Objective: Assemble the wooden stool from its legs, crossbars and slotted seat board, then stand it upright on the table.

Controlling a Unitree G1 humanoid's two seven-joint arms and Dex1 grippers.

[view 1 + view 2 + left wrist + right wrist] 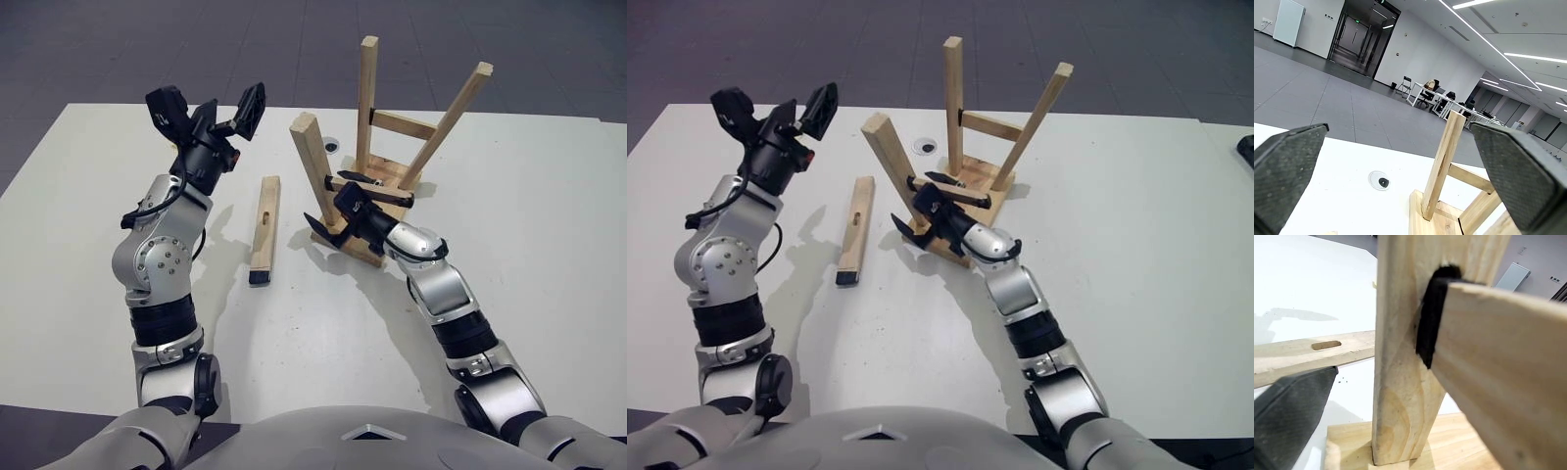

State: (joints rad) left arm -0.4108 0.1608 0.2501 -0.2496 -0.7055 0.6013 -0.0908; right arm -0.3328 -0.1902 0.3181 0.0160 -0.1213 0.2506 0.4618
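Wooden stool leg stands inside the spread right tool, the left tool raised apart, likewise spread.

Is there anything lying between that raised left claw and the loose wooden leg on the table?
Nothing visible. The left gripper hangs open above the table, and the loose leg lies flat below it, on the side toward the stool. There is only air and bare tabletop between them.

Open-plan office hall: desks, chairs, ceiling strip lights.
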